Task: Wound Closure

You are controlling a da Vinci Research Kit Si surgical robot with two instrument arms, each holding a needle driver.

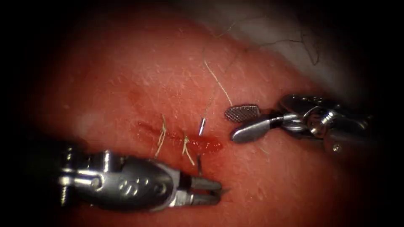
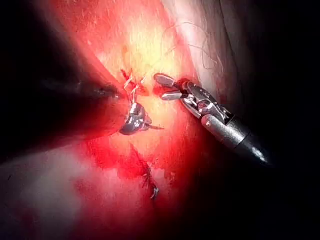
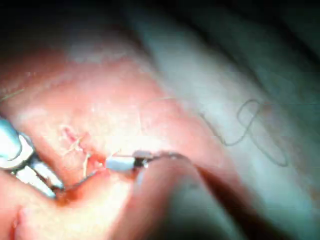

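the needle (image 1: 201, 145) sits through the cut (image 1: 181, 141) in the tissue (image 1: 126, 75), both ends out. left tool (image 1: 219, 194) closed near its tip, holding it; right tool (image 1: 244, 124) open, empty. third stitch; next, pull the needle through carefully.

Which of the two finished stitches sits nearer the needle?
The right-hand pale thread stitch, beside the curved steel needle lodged across the cut; the other stitch lies further left.

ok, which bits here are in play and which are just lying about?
In play: needle, through the tissue at the cut; its thread; left pincer, shut on needle near tip; right pincer, open, empty.
Lying about: two stitches; red fluid; loose thread loop.
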